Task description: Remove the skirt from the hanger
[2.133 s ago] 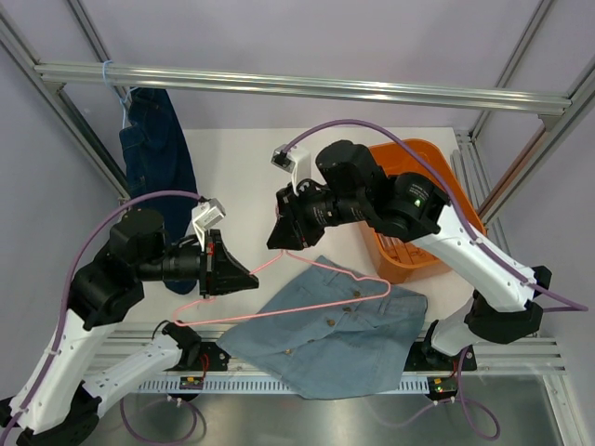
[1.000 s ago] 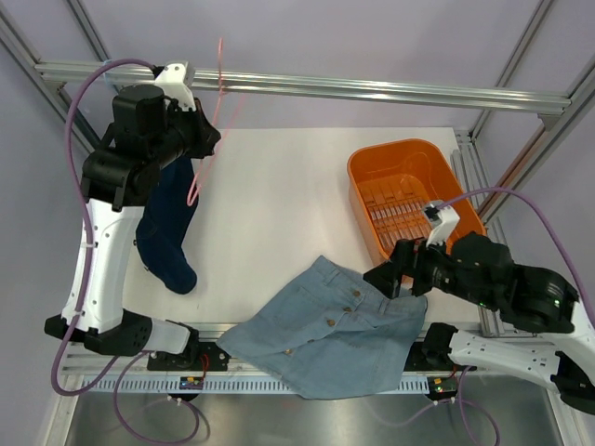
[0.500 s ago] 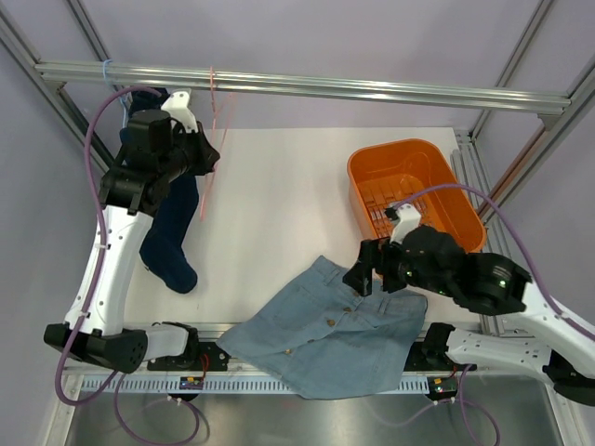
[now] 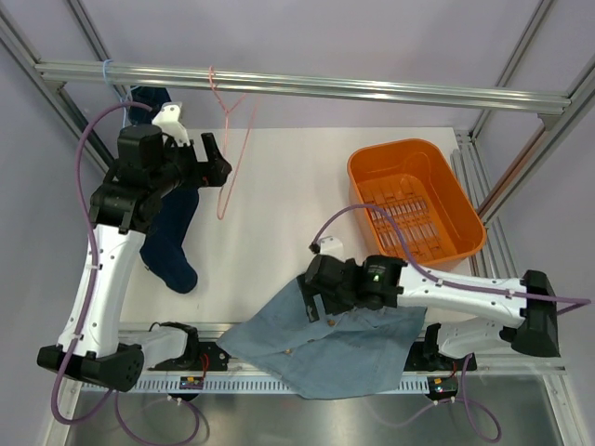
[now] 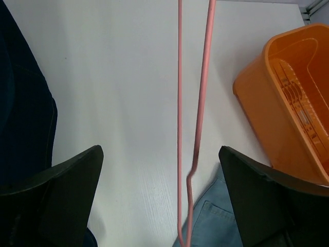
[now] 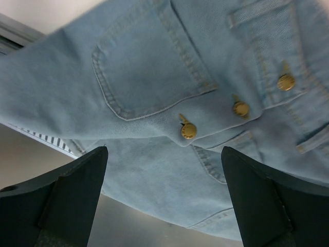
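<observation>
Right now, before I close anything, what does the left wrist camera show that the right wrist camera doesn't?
Only the left wrist view shows the pink hanger, hanging bare between the fingers of the open left claw, along with the orange basket, the dark blue garment and the white table. Only the right wrist view shows the pocket and brass buttons up close, under the open right claw. Both show the light denim skirt, though the left wrist view catches just a corner.
</observation>
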Robot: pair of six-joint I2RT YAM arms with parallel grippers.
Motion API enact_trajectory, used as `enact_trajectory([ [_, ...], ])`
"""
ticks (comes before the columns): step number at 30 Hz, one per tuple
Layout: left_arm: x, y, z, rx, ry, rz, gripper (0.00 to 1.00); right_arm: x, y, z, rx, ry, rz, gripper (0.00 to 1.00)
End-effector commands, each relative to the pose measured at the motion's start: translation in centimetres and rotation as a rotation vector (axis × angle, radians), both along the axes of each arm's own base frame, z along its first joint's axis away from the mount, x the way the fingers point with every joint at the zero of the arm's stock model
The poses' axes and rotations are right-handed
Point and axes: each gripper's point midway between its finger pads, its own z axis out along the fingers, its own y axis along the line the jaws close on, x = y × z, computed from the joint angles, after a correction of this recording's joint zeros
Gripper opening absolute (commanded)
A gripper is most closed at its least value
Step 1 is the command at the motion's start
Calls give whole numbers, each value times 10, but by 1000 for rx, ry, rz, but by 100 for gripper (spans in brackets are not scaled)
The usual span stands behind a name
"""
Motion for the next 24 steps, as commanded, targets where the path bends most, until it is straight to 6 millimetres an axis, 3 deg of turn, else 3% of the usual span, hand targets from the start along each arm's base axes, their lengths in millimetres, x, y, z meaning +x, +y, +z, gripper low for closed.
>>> enact_trajectory([
  [1,-17,9,22,-32,-63,42,99,-10,7,-19,22,5,-100,100],
  [6,-55,17,50,-102,-140,83,99,-17,-10,-55,62,56,-270,100],
  [11,-88,19,63,-200,-199,96,99,-13,-23,-60,147,63,-448,99],
  [12,-100,22,67,-216,-228,108,99,-13,-20,-61,175,79,-486,100],
  [17,-116,32,60,-262,-225,173,99,-11,3,-68,205,136,-600,99],
  [24,-137,33,55,-296,-236,167,99,-2,37,-99,154,170,-749,99],
])
